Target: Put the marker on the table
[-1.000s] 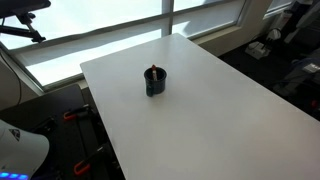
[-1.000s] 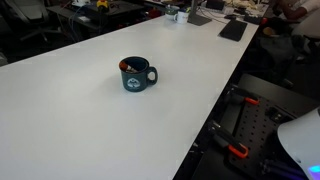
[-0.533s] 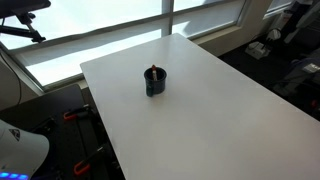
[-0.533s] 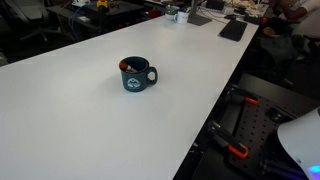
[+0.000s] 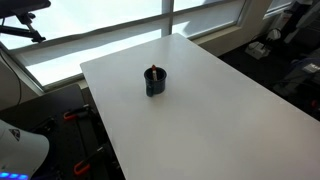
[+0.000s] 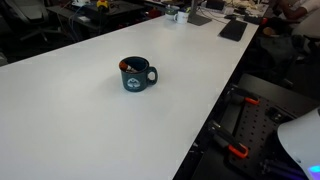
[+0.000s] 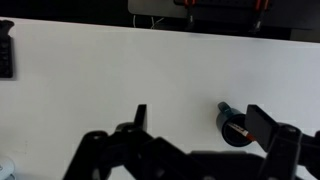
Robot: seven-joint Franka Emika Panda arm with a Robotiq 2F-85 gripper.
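the task had not visibly begun at this moment; the marker (image 5: 152,69) stood inside the dark mug (image 5: 154,85), its top poking just above the rim, so none of it lay on the tabletop (image 5: 225,115) yet; in both exterior views the mug sat upright near the middle of the white tabletop (image 6: 70,120), with bare surface all around it, and the marker (image 6: 124,66) leaned against the inner wall on the side away from the handle; no arm reached over the tabletop in either exterior view; in the wrist view the end effector (image 7: 199,114) hung above the tabletop (image 7: 110,75) with its jaws spread wide and nothing between them; the mug (image 7: 226,116) appeared just inside the finger on the right of that view, apart from it, with a reddish bit of the marker (image 7: 238,131) showing in its mouth; judged from this, every step remained: bringing the end effector down over the mug, closing on the exposed top of the marker, lifting it clear of the rim, and laying it flat on a bare part of the tabletop beside the mug; the short length of marker above the rim looked like the one awkward point, since the jaws would have to close on it without knocking the mug.
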